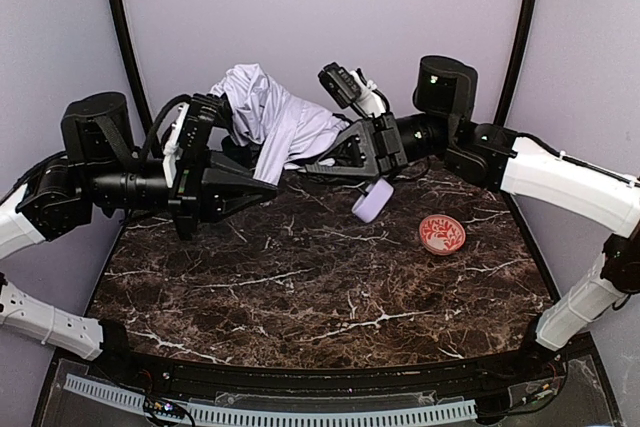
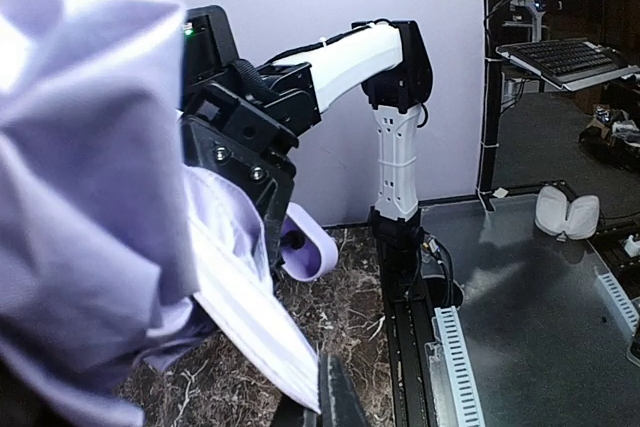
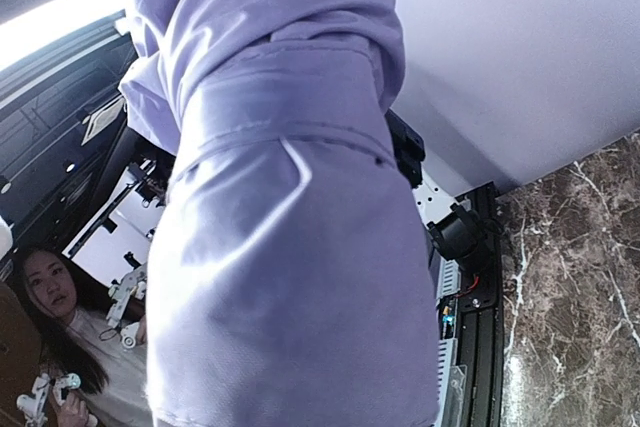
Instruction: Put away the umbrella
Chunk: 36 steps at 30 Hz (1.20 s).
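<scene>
From above, my left pincer [image 1: 268, 185] pinches the umbrella [image 1: 268, 117] up over the back of the bench [image 1: 300, 287], I think so my right pincer [image 1: 312, 160] can tidy it; left view, it is bunched up close; right view, it hides everything, so that grip I cannot tell.

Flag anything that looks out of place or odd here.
The umbrella is a crumpled, loose bundle held up off the table, not wrapped tight, with its lavender handle hanging below. The red-patterned bowl sits upright, nothing spilled.
</scene>
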Each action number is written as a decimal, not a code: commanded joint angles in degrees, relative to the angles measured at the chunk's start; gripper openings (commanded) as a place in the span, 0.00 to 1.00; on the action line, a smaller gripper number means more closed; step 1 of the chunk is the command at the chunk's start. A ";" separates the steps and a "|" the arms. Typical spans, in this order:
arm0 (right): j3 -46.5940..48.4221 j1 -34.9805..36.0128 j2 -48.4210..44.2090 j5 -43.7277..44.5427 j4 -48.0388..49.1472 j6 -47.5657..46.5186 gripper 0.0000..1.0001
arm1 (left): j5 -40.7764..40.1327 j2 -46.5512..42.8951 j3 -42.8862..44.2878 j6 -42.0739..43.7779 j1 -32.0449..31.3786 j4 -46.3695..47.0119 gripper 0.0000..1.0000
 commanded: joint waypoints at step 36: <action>-7.76 5.85 2.81 -6.90 -41.45 -56.82 0.00 | 7.70 -2.09 -21.55 34.15 4.36 42.12 0.00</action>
